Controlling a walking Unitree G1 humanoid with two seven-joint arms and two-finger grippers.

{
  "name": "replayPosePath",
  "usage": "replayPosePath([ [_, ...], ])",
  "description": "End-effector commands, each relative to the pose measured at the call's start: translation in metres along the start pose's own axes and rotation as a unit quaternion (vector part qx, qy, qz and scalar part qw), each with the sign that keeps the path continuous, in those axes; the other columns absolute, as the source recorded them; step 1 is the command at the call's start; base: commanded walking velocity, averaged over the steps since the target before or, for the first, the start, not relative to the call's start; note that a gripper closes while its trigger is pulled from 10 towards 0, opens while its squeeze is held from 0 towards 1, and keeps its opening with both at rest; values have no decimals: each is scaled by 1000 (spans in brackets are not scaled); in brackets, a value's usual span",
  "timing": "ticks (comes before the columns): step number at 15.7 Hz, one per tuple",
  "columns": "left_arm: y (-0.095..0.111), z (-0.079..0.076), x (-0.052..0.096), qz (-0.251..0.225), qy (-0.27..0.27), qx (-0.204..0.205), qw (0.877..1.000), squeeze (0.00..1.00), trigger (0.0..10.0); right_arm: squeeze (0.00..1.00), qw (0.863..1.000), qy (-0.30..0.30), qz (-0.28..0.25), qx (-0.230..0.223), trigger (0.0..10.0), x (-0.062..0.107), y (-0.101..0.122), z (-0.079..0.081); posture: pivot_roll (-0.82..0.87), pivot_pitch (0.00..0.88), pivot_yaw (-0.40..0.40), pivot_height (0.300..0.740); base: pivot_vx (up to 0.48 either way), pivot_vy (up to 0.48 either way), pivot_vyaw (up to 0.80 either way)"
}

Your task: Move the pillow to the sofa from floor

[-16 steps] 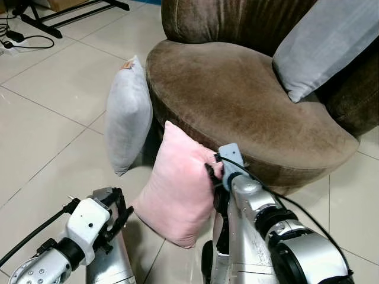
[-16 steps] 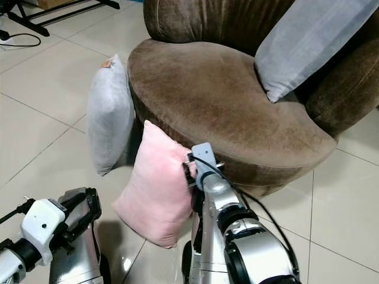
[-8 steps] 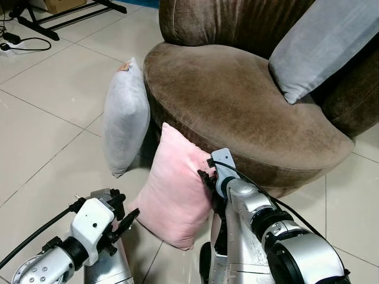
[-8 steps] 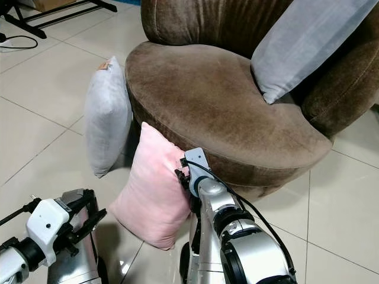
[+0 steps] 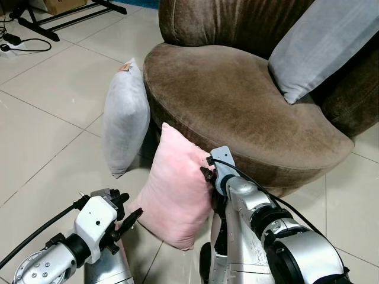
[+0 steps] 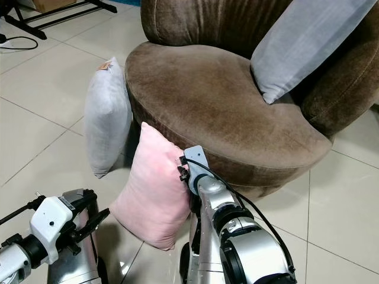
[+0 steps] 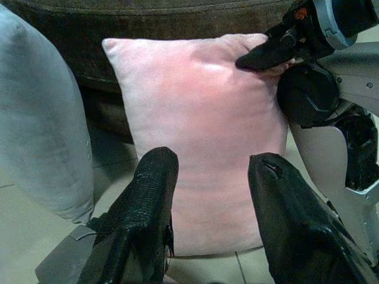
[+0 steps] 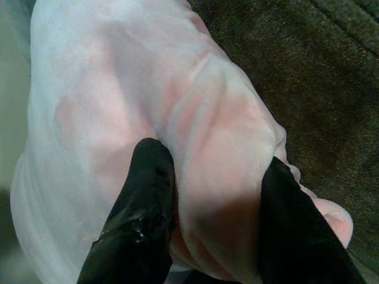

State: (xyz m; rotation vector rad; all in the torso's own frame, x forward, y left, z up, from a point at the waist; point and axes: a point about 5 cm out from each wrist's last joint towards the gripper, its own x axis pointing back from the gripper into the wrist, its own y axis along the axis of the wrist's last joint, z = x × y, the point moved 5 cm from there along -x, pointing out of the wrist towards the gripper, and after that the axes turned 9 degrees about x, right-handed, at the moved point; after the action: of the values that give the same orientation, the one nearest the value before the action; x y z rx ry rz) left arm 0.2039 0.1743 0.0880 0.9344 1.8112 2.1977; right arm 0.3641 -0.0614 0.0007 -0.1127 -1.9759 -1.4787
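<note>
We note the pink pillow (image 5: 174, 192) standing on its lower edge on the floor (image 5: 47, 130), leaning against the front of the brown sofa (image 5: 237, 100). The right gripper (image 8: 207, 177) has its two fingers closed on a fold of fabric at the pillow's upper right edge, next to the sofa. The left gripper (image 7: 207, 177) hovers just short of the pillow's lower face with its fingers spread, holding nothing. The main risk we see is that the pinch is on cover cloth only; the right wrist view is dim, so the depth of the bite is uncertain. On lifting, the fold could slide out and drop the pillow. A second risk: the pillow may drag against the sofa front and twist free. A sweep by the left gripper could also topple the grey pillow (image 5: 125, 118) standing just beside.
</note>
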Motion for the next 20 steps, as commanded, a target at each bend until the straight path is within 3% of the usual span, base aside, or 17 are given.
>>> replayPosePath([
  [1,-3,-4,-1,7,-11,9,1000,0,10000,0,1000,6,14,4,0,1,-9,3,123,59,-121,375,0,0,0],
  [8,-5,-2,-7,10,-17,10,1000,0,10000,0,1000,11,11,13,0,0,-7,6,135,14,-124,375,0,0,0],
  [14,-14,8,-4,8,34,20,999,0,10000,0,998,54,-17,12,0,2,-8,22,171,0,-149,375,0,0,0],
  [16,-9,14,-8,-14,59,33,998,0,10000,0,995,76,-66,-10,0,6,0,29,157,0,-143,375,0,0,0],
  [18,0,25,-12,-41,92,47,994,0,10000,0,988,62,-134,-51,0,13,18,19,144,0,-137,375,0,0,0],
  [19,4,36,-16,-54,120,41,990,0,10000,0,969,45,-225,-88,0,30,46,4,130,0,-130,375,0,0,0],
  [20,4,41,-20,-58,136,34,988,0,10000,0,950,36,-279,-134,6157,47,67,-9,120,0,-126,375,0,0,0],
])
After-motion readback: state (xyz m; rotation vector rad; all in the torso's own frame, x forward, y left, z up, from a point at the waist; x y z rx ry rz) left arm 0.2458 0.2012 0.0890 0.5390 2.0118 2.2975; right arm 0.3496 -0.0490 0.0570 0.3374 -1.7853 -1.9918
